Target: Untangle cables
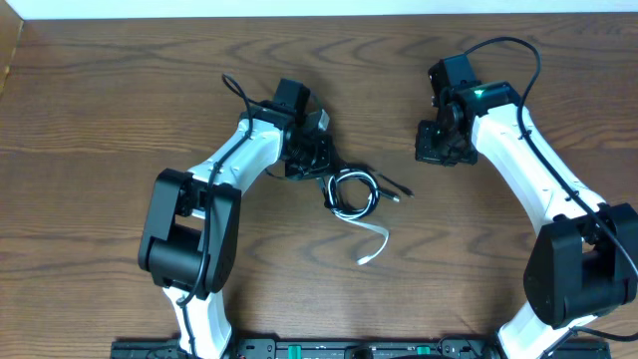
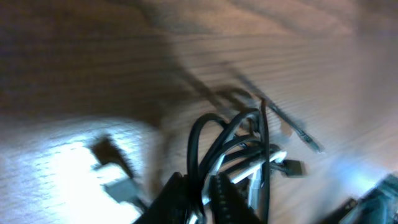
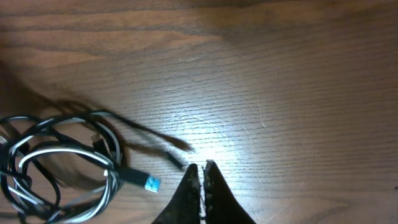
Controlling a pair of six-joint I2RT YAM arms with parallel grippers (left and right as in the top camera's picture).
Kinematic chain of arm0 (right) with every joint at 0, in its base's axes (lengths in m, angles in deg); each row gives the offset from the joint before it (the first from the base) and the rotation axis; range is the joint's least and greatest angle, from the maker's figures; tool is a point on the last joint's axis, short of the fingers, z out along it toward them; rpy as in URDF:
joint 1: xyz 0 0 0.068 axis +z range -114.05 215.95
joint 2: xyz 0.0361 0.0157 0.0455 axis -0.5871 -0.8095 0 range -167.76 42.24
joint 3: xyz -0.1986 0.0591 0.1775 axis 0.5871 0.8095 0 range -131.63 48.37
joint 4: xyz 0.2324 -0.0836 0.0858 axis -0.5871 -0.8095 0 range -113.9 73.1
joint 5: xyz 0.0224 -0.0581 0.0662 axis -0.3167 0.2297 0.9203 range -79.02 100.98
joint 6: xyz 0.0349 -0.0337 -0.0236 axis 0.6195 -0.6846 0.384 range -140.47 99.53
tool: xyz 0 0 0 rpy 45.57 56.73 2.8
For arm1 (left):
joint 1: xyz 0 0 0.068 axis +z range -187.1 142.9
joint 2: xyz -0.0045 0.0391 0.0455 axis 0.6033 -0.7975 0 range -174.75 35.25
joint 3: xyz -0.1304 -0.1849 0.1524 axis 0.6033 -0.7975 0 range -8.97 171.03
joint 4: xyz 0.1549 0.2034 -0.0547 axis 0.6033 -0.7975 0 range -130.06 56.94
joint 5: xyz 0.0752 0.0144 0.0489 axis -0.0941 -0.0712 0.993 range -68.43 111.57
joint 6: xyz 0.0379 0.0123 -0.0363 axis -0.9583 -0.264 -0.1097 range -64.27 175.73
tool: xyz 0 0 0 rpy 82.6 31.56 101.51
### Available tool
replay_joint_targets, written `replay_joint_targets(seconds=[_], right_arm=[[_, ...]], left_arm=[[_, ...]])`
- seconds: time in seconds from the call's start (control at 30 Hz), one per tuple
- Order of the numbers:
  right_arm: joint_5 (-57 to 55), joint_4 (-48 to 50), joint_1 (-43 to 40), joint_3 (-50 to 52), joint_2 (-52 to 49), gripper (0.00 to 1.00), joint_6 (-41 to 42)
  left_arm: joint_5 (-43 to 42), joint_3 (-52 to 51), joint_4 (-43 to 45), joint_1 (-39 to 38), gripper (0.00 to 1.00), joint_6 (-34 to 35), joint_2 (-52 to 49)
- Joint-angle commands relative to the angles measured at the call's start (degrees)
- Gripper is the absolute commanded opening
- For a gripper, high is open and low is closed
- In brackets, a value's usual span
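A black cable (image 1: 351, 181) and a white cable (image 1: 371, 235) lie coiled together in a tangle mid-table. The white one trails a loose end toward the front, and a black end with a plug (image 1: 400, 189) points right. My left gripper (image 1: 311, 160) sits at the tangle's left edge, slightly open over the cables (image 2: 205, 163); the black loops (image 2: 214, 134) show between its fingers (image 2: 202, 190). My right gripper (image 1: 440, 145) is shut and empty, apart from the tangle to its left. In its wrist view the fingers (image 3: 201, 171) are pressed together, with the coil (image 3: 59, 163) and a blue-tipped plug (image 3: 151, 183) to the left.
The wooden table (image 1: 120, 100) stretches around both arms. Thick black robot cables (image 1: 239, 95) run along the left arm and the right arm (image 1: 518, 60). A dark rail (image 1: 299, 349) edges the table's front.
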Motion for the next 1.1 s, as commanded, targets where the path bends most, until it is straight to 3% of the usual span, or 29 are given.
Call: replay_joint_targets(seconds=[0.0,0.13,0.4,0.57,0.93,1.07], right_arm=[[-0.9,0.1,0.1,0.3,-0.5,0.11,-1.4],[-0.8,0.3,0.1,0.3,-0.5,0.25,-1.5],[10.8,4.2,0.1,0.3,-0.5,0.43,-10.6],[14.3,4.3,0.1,0.3,-0.5,0.45,-13.4],[14.3,4.1,0.1,0.3,-0.5,0.48,-13.4],[14.6,3.9,0.1,0.3,-0.5,0.47,-13.4]], left_arm=[[2.9,0.4,-0.8,0.3,0.36,-9.6,0.7],[7.2,0.4,-2.4,-0.4,0.49,-14.5,2.0],[10.1,0.4,-5.0,-5.6,0.54,-19.9,2.0],[9.4,0.4,-6.8,-9.4,0.53,-19.2,2.0],[6.6,0.4,-7.5,-11.1,0.53,-10.5,-0.1],[6.2,0.4,-7.0,-11.7,0.40,-7.4,-2.2]])
